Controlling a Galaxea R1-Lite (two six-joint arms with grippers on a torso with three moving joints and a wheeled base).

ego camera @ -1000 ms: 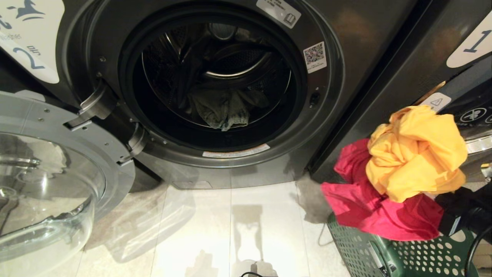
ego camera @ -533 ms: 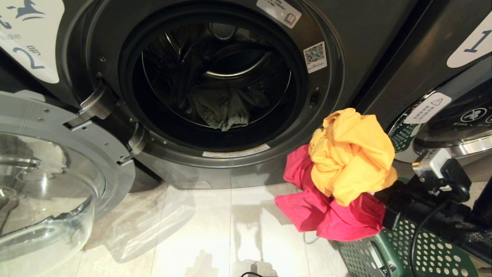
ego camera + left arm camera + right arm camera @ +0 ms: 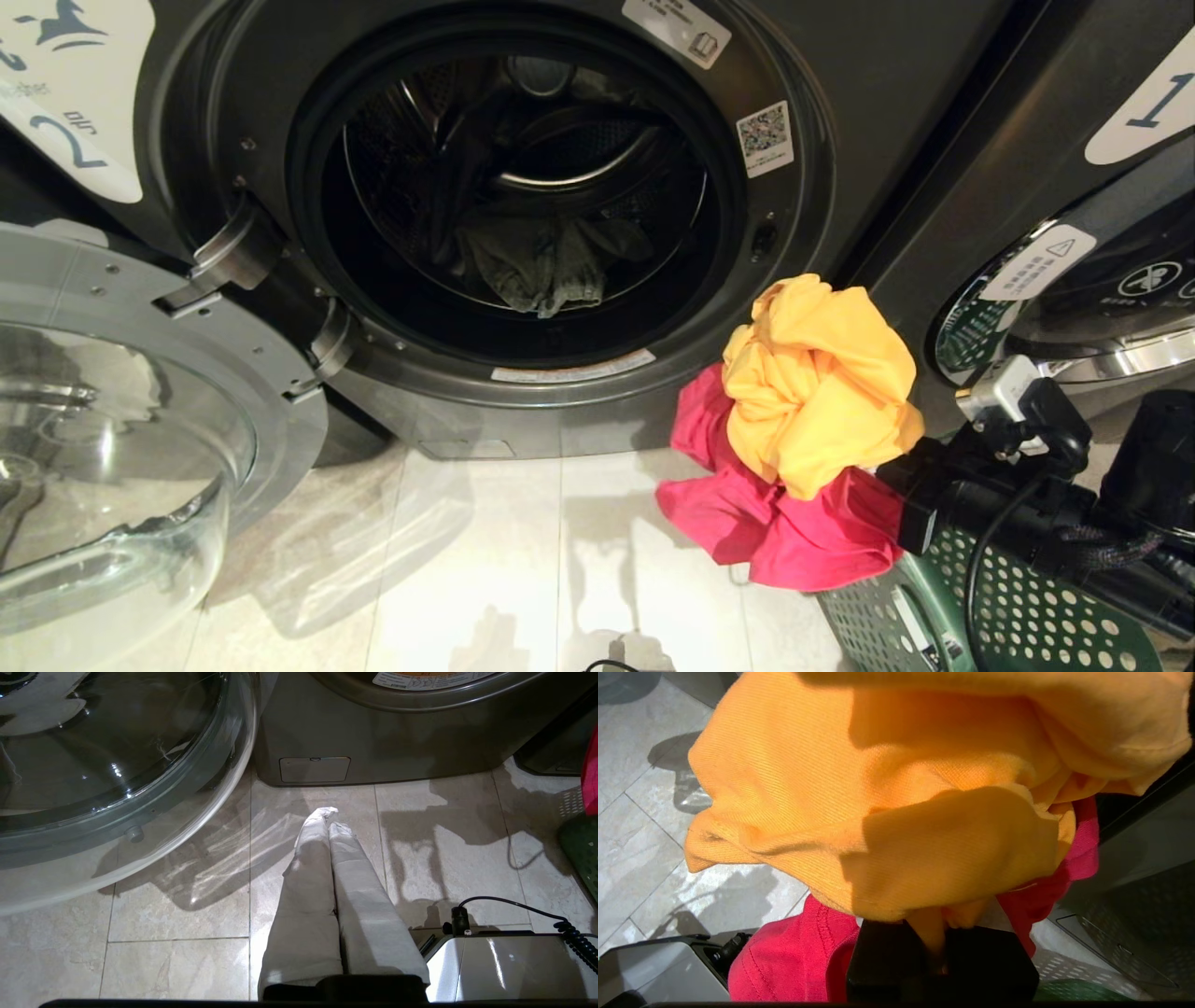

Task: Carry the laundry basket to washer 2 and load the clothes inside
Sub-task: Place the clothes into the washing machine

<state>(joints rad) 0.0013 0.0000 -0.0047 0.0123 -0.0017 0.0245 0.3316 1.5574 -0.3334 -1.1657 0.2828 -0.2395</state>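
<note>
Washer 2 [image 3: 794, 187] stands with its glass door [image 3: 121, 420] swung open to the left. Grey jeans [image 3: 541, 266] lie in its drum. My right gripper [image 3: 938, 933] is shut on a yellow-orange cloth [image 3: 822, 383] and a red cloth [image 3: 784, 532], and the bundle hangs in the air just right of and below the drum opening. Cloth hides its fingers. The green laundry basket [image 3: 980, 616] sits on the floor under the right arm. My left gripper [image 3: 329, 816] is shut and empty, low over the floor tiles before the washer.
Washer 1 [image 3: 1148, 112] stands close on the right, its door [image 3: 1074, 308] shut. The open glass door fills the left side. A thin cable [image 3: 518, 858] lies on the pale tiles [image 3: 485, 551] near the basket.
My right arm has swung left, carrying the yellow and red cloths from over the basket towards washer 2's opening. The left arm and the jeans in the drum have stayed put.
</note>
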